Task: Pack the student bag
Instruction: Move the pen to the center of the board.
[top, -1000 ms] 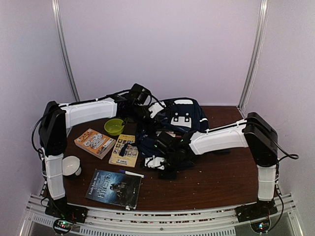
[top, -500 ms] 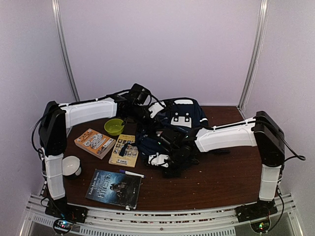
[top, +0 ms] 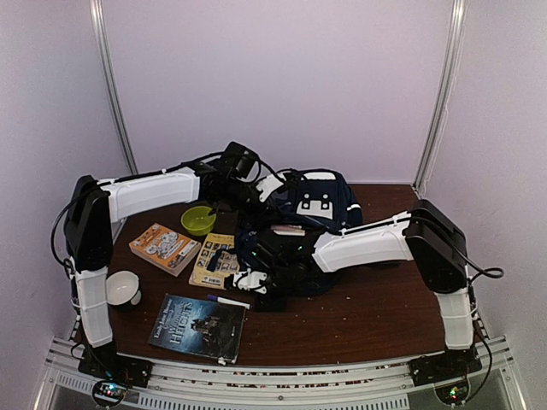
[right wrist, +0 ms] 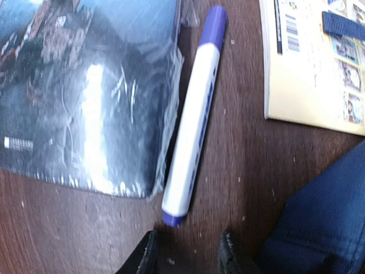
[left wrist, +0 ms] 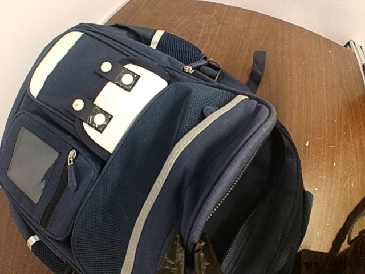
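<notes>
Where unzipped, student bag (left wrist: 171, 148) gapes (navy, white-patched).

Navy-blue fabric backpack (left wrist: 188, 148): white patches, grey stripe. Slim plastic marker pen (right wrist: 191, 120): white barrel, purple cap. Glossy paperback book (right wrist: 85, 80): dark blue-grey cover. Small round bowl (top: 199, 219): lime green. Wooden tabletop (right wrist: 239, 142): dark brown.

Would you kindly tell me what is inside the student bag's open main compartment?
The student bag gapes along its zip, with the left gripper pinching the opening's edge. Inside, a pale book shows; anything deeper is hidden in shadow and by the flap.
</notes>
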### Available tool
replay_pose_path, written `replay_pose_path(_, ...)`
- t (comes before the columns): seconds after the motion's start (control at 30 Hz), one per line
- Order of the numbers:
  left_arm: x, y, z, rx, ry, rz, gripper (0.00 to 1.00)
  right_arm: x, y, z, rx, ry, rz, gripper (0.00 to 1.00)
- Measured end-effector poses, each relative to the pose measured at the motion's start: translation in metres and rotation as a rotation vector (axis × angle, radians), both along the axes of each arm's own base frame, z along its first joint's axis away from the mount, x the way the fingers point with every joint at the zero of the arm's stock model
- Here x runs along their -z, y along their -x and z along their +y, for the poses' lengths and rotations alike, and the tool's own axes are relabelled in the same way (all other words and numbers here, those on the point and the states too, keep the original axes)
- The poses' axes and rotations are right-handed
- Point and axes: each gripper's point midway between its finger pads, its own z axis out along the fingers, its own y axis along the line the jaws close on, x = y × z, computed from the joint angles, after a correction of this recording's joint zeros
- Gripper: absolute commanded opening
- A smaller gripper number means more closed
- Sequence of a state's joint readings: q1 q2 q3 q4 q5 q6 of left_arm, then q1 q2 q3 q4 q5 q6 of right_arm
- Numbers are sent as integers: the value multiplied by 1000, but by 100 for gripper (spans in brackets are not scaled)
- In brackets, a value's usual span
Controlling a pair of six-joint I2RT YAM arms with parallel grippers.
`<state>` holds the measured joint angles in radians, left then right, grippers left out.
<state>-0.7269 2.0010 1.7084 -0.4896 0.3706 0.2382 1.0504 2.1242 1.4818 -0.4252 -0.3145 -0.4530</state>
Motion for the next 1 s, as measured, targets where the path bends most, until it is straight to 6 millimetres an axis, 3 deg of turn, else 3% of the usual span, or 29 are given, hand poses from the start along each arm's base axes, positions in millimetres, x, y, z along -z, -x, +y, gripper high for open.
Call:
replay_pose_path(0.27,-9,-4,5,-18,19,0,1,1,3,19,-27,-38,26,34)
replay_pose_path(0.63,-11,-10,10,-32,35,17,1,2,6,23,-63,-21,55,12)
replay_pose_path(0.83,-12,-10,10,-31,36,17,1,5,5,13,-39,7,68,10)
replay_pose_path(1.0,-12,-10,10,-31,37,17,1,4,1,-25,22,73,76,9)
